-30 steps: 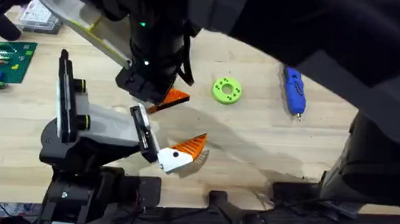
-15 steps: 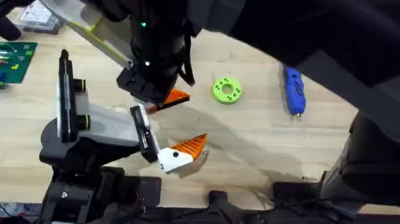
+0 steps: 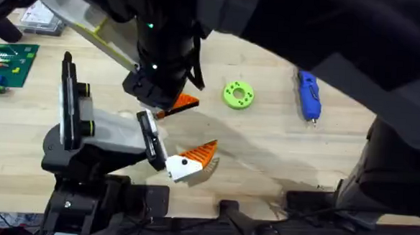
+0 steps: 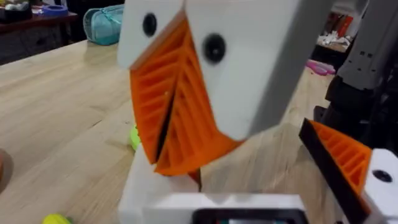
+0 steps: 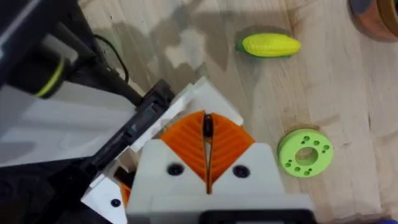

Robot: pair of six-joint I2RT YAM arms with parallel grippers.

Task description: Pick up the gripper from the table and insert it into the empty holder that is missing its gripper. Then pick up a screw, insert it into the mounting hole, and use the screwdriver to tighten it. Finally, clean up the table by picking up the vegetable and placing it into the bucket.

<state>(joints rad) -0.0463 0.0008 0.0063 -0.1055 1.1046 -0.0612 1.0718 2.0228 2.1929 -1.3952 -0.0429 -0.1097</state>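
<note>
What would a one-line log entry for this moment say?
right hand: shut on small dark piece, over holder | screwdriver: on table, untouched | corn: on table, outside bucket

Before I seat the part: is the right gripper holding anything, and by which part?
Yes. The right gripper is shut on a small dark screw, apparently clamped between its orange ribbed fingertips. The exact spot is hidden.

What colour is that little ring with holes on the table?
The ring is lime green, clearest in the right wrist view.
</note>
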